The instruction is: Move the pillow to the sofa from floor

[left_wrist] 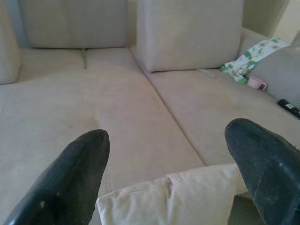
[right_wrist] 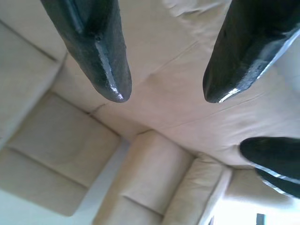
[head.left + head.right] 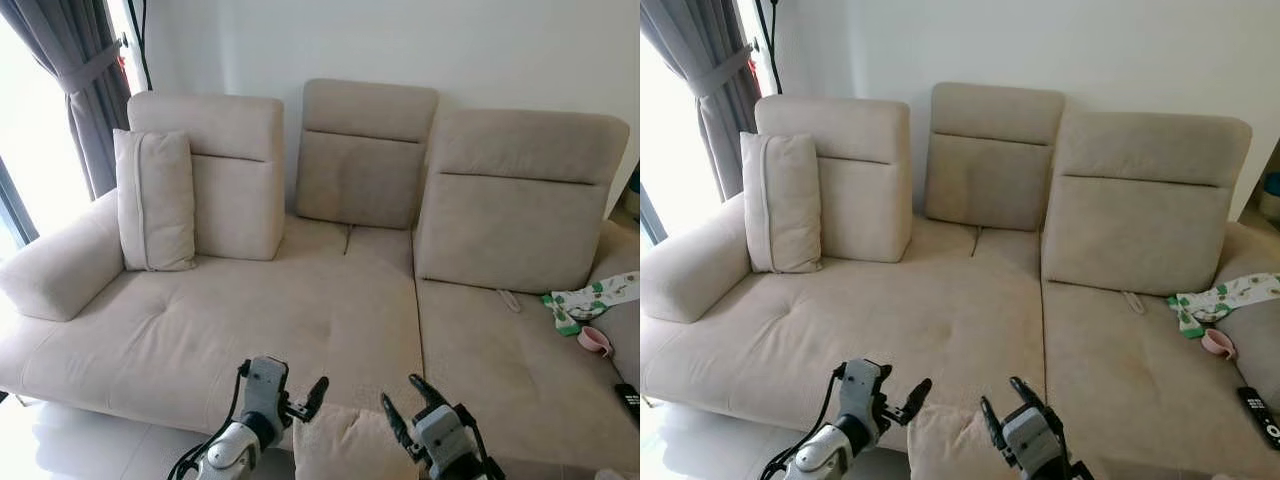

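Pillow (image 3: pixel 345 445), beige and soft, sits low between both tools at the sofa's (image 3: pixel 300 320) front edge. Left tool (image 3: pixel 300 402) and right tool (image 3: pixel 408 400) gape, flanking it; it looks light, best squeezed at both sides.

pillow (image 3: pixel 345 445): beige, soft, creased; between both grippers' black fingers (image 1: pixel 70 183), just below their tips
sofa (image 3: pixel 300 320): beige, beyond the fingertips

Silver arms, black claws.
We see our left claw (image 3: pixel 300 400) and right claw (image 3: pixel 408 395): long, tapered, glossy black fingers (image 2: pixel 101 56) on boxy silver-grey wrists, black cable looping beside the left.
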### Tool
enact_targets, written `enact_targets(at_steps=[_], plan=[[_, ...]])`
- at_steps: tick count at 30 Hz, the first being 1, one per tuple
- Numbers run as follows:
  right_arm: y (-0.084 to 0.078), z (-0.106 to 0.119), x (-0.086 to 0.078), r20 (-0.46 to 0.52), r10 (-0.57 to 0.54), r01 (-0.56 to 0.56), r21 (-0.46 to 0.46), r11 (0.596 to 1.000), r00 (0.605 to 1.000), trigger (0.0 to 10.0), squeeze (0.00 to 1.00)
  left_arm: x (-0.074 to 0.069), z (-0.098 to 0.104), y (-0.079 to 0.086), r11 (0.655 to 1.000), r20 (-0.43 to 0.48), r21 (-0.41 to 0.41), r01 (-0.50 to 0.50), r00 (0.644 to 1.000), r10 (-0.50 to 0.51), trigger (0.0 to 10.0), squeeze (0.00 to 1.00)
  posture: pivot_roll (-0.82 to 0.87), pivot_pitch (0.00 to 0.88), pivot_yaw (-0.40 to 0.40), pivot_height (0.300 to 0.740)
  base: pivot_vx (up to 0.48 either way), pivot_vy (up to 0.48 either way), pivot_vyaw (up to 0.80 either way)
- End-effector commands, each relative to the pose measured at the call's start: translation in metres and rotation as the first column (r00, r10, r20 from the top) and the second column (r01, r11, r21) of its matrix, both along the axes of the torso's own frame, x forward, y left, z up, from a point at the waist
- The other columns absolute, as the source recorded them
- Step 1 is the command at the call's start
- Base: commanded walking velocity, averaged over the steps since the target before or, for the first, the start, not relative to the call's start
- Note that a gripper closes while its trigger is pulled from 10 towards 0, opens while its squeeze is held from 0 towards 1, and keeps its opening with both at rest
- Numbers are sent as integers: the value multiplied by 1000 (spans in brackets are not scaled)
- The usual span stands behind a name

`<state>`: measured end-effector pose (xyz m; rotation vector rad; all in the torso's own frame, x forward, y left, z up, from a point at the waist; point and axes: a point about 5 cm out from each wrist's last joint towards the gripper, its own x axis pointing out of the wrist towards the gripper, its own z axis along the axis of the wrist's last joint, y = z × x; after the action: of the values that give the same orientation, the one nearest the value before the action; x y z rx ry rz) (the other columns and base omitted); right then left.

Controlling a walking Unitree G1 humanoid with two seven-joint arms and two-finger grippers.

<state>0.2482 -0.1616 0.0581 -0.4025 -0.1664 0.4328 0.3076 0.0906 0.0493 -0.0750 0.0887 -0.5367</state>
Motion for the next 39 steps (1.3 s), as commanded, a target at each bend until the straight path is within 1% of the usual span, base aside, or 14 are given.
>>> enact_targets(at_steps=[1, 2, 4, 6, 12, 15, 19, 20, 25, 30, 39], plan=[[1, 2, -3, 11, 19, -19, 6, 1000, 1000, 10000, 0, -2, -3, 6, 998, -28, -53, -35, 999, 34, 10000, 0, -77, 0, 38, 740, 0, 0, 0], [1, 2, -3, 11, 19, -19, 6, 1000, 1000, 10000, 0, -2, -3, 6, 998, -28, -53, -35, 999, 34, 10000, 0, -77, 0, 38, 740, 0, 0, 0], [0, 4, -3, 21, 11, -11, 11, 1000, 1000, 10000, 0, -3, -6, 9, 995, -70, -86, -56, 996, 50, 10000, 0, -79, 0, 39, 740, 0, 0, 0], [0, 4, -3, 23, 8, -8, 12, 1000, 1000, 10000, 0, -3, -6, 9, 994, -76, -91, -59, 996, 52, 10000, 0, -79, 0, 39, 740, 0, 0, 0], [0, 3, -4, 13, -4, 3, 25, 1000, 1000, 10000, 0, -4, -5, 7, 997, -48, -59, -54, 998, 52, 10000, 0, -75, 0, 38, 740, 0, 0, 0], [0, 2, -3, 4, -17, 17, 45, 999, 1000, 10000, 0, -6, -5, 0, 999, -28, -43, -10, 1000, 8, 10000, 0, -76, 0, 37, 740, 0, 0, 0], [-2, 3, 0, 6, -29, 29, 50, 998, 1000, 10000, 0, -8, -6, -2, 999, -30, -32, 6, 1000, -7, 10000, 0, -81, 0, 37, 740, 0, 0, 0], [-6, 5, 2, 8, -39, 39, 48, 998, 999, 10000, 0, -9, -7, -3, 1000, -36, -27, 16, 999, -17, 10000, 0, -84, 0, 38, 740, 0, 0, 0], [-11, 6, 4, 10, -53, 52, 41, 998, 999, 10000, 0, -9, -8, -5, 999, -39, -25, 23, 999, -24, 10000, 0, -88, 0, 38, 740, 0, 0, 0], [-12, 7, 4, 12, -56, 56, 37, 998, 998, 10000, 0, -9, -7, -7, 999, -38, -24, 26, 999, -27, 10000, 0, -88, 0, 36, 740, 0, 0, 0], [-10, 7, 5, 12, -49, 49, 36, 998, 999, 10000, 0, -8, -7, -8, 999, -34, -15, 34, 999, -34, 10000, 0, -89, 0, 36, 740, 0, 0, 0]])
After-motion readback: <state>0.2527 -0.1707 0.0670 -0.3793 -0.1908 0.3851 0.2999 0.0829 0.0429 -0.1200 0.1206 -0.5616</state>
